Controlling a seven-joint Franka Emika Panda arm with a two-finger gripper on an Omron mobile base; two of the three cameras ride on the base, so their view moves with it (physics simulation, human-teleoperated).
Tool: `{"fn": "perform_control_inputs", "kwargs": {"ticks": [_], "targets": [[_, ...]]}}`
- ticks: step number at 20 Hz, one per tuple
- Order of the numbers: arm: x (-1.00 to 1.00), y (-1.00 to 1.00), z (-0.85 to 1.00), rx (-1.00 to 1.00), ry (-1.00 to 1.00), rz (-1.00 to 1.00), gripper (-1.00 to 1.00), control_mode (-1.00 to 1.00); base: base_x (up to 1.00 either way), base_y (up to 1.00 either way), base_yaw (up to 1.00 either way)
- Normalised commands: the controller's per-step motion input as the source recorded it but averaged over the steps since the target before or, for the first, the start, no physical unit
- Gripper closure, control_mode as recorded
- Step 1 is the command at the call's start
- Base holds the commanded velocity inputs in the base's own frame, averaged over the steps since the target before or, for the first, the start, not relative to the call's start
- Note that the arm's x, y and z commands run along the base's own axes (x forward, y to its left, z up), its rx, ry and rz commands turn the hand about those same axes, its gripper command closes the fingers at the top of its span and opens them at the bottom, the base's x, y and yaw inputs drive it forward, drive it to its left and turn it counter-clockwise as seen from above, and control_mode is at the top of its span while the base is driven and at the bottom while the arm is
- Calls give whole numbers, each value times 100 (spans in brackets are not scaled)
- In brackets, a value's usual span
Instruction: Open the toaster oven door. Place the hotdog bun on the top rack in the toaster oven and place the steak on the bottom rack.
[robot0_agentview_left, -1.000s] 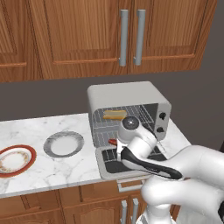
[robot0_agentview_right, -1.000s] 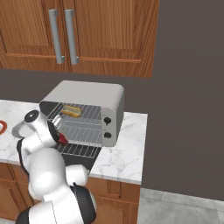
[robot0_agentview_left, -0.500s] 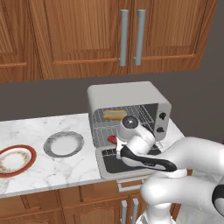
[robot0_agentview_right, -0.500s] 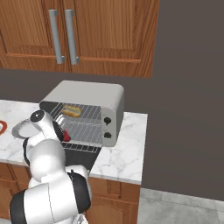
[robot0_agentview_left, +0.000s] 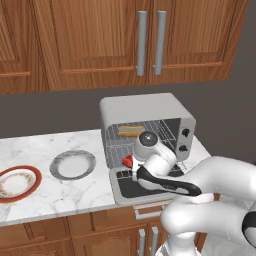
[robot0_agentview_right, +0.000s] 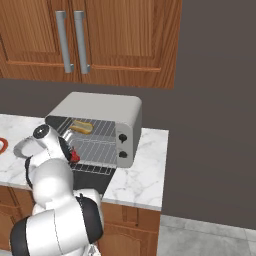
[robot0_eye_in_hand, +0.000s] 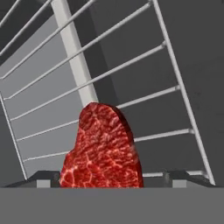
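Steak (robot0_eye_in_hand: 103, 148) is lying released between the open fingers, resting at the oven's (robot0_agentview_left: 145, 107) mouth on the bottom rack (robot0_eye_in_hand: 144, 105), since the bun (robot0_agentview_left: 131, 131) is occupying the top rack.

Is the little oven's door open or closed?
Open. The toaster oven door lies flat on the counter, and the hotdog bun shows on the top rack inside.

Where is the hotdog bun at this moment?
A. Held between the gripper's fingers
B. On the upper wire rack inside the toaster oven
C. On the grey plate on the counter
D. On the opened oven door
B: the hotdog bun lies on the top rack inside the toaster oven, while the gripper has let go of the steak on the bottom rack.
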Motion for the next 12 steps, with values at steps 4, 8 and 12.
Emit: {"fn": "perform_control_inputs", "kwargs": {"ticks": [4, 8, 12], "targets": [[-49, -1, 44, 2, 2, -10, -100, -100, 0, 0, 0], [-36, -2, 27, 7, 20, -31, -100, -100, 0, 0, 0], [-36, -9, 23, 11, 26, -39, -100, -100, 0, 0, 0]]}}
